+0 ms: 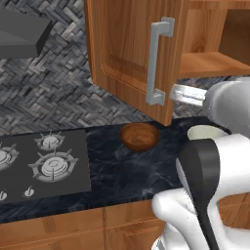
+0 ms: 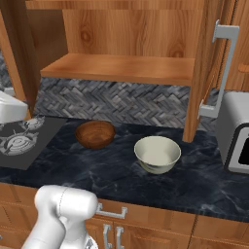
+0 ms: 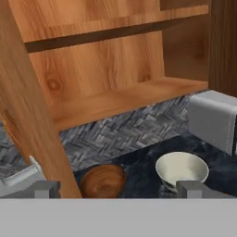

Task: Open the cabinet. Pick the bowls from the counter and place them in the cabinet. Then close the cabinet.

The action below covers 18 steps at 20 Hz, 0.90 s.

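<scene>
The cabinet (image 2: 121, 68) hangs with both doors swung open, showing bare wooden shelves (image 3: 125, 99). Its left door (image 1: 127, 49) carries a grey bar handle (image 1: 157, 63); the right door (image 2: 206, 68) stands edge-on. On the black counter (image 2: 112, 170) sit the reddish-brown wooden bowl (image 2: 95, 133) (image 1: 140, 135) (image 3: 102, 180) and, to its right, the cream bowl (image 2: 157, 154) (image 3: 181, 167), which the arm partly hides in the left base view (image 1: 205, 132). My gripper (image 3: 118, 189) is open and holds nothing. It hovers above the counter beside the left door's lower edge (image 1: 178, 93), facing the bowls.
A dark gas hob (image 1: 44, 163) lies left of the bowls, under a grey hood (image 1: 22, 31). A silver toaster-like appliance (image 2: 236, 131) stands at the right end of the counter. Wooden drawers (image 2: 146, 223) run below. A herringbone tile wall (image 2: 121, 102) backs the counter.
</scene>
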{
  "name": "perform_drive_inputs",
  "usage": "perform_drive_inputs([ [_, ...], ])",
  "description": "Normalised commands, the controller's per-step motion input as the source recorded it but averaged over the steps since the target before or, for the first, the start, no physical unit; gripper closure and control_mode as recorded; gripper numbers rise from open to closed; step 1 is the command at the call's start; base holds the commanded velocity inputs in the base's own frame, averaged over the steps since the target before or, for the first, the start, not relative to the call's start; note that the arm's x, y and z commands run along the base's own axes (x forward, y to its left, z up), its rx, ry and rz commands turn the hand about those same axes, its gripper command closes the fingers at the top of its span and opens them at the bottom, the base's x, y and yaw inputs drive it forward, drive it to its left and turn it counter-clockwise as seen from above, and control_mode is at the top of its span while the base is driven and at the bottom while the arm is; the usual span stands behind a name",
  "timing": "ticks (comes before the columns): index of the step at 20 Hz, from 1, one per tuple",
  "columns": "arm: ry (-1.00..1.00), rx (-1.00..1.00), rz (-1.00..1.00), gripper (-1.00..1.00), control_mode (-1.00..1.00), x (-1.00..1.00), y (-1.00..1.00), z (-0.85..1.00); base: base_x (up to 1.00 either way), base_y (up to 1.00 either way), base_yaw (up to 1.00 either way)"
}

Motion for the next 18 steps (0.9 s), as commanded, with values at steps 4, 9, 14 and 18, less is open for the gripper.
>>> perform_drive_inputs([
  [4, -0.02, 0.3, 0.27, -1.0, -1.0, 0.33, -0.34, 0.0, 0.0, 0.0, 0.0],
  [9, -0.06, 0.28, 0.36, -1.0, -1.0, 0.56, -0.32, 0.0, 0.0, 0.0, 0.0],
  [14, -0.07, 0.25, 0.4, -1.0, -1.0, 0.67, -0.28, -0.01, 0.0, 0.0, 0.0],
  [18, -0.12, 0.2, 0.41, -1.0, -1.0, 0.73, -0.13, -0.2, 0.0, 0.0, 0.0],
])
